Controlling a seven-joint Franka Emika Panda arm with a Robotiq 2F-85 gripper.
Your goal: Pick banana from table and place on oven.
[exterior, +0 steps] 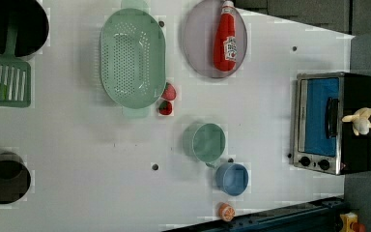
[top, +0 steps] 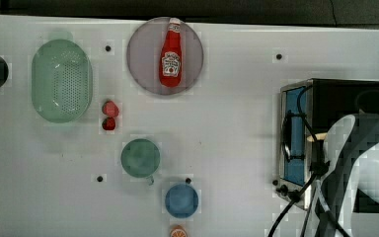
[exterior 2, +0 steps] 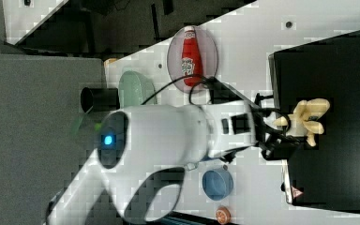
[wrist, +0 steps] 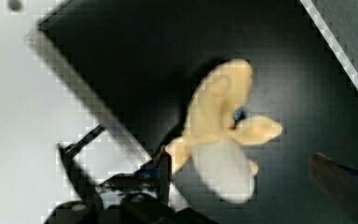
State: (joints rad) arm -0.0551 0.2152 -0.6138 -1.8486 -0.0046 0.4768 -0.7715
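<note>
The pale-yellow banana (exterior: 361,121) lies on the black top of the oven (exterior: 319,121), close to the front edge above the blue glass door. In the right view the banana (exterior 2: 304,121) rests on the oven (exterior 2: 337,70) right at the end of my arm. My gripper (exterior 2: 287,127) is open around the banana's white, peeled end. In the wrist view the banana (wrist: 223,135) lies on the oven top (wrist: 144,56) between my gripper's (wrist: 244,170) spread fingers; one finger is by a flap of peel, the other stands apart. In the top view my arm covers part of the oven (top: 293,133). The white table (top: 227,123) lies around it.
On the table stand a green colander (top: 61,81), a grey plate (top: 145,74) bearing a ketchup bottle (top: 171,53), two strawberries (top: 110,115), a green cup (top: 140,157), a blue cup (top: 181,200) and an orange slice (top: 178,231). Black pots (exterior: 5,178) and a green spatula (exterior: 6,87) sit at the left view's left.
</note>
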